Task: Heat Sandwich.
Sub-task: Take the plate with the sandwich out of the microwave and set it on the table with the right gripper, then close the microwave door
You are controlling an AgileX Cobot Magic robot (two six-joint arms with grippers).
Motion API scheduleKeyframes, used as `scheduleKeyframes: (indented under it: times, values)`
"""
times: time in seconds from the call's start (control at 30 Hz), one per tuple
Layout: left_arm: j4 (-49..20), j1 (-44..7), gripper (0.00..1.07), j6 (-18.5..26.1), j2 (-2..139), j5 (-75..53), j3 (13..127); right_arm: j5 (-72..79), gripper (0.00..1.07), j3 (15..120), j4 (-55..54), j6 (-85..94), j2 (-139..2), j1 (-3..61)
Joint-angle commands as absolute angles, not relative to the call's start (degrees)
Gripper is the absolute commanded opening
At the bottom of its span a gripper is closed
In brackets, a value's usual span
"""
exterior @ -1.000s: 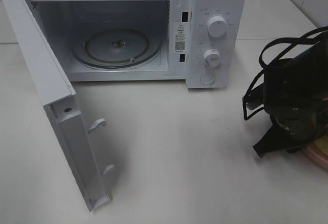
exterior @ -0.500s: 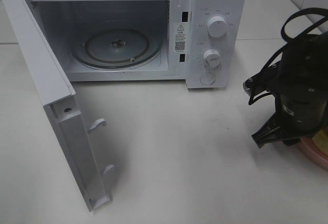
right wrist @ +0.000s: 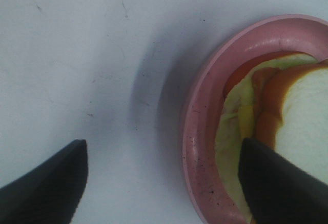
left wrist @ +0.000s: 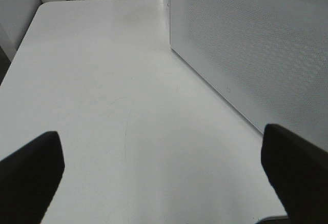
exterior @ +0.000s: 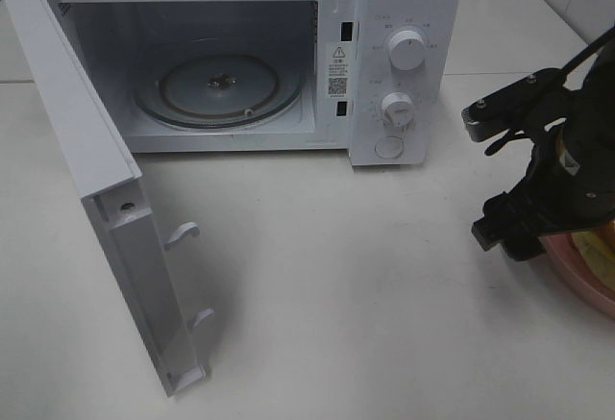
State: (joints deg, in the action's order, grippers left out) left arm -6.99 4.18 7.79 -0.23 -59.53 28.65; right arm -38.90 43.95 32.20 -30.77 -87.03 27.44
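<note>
The microwave [exterior: 231, 64] stood with its door [exterior: 115, 237] swung wide and the turntable [exterior: 219, 86] bare, so loading hadn't begun. The sandwich [right wrist: 287, 111] sat on the pink plate [right wrist: 200, 131] at the counter's [exterior: 336, 285] right edge. The right tool [right wrist: 164, 178] hovered jaws apart astride the plate rim, gripping nothing; the left tool [left wrist: 164, 167] idled, spread wide.

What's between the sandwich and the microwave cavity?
Nothing visible. The door hangs open to the left, the turntable is bare, and the table between the plate holding the sandwich and the microwave is clear.
</note>
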Motion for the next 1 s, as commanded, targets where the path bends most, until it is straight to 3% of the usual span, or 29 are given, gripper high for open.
scheduleKeyframes:
  times: [0.03,0.3,1.0]
  values:
    - [-7.1,4.2,1.03,7.5,-1.5,-59.1,28.4,-39.4,0.83,44.2,28.2,-27.4,-84.0,27.3]
    - [-7.1,4.2,1.03,7.5,-1.5,-59.1,28.4,-40.7,0.81,44.2,15.1,-14.5,-74.8,27.3]
    - [-7.1,4.2,1.03,7.5,-1.5,-59.1,28.4,-54.1,0.77,44.2,11.2,-8.1,-50.0,27.4]
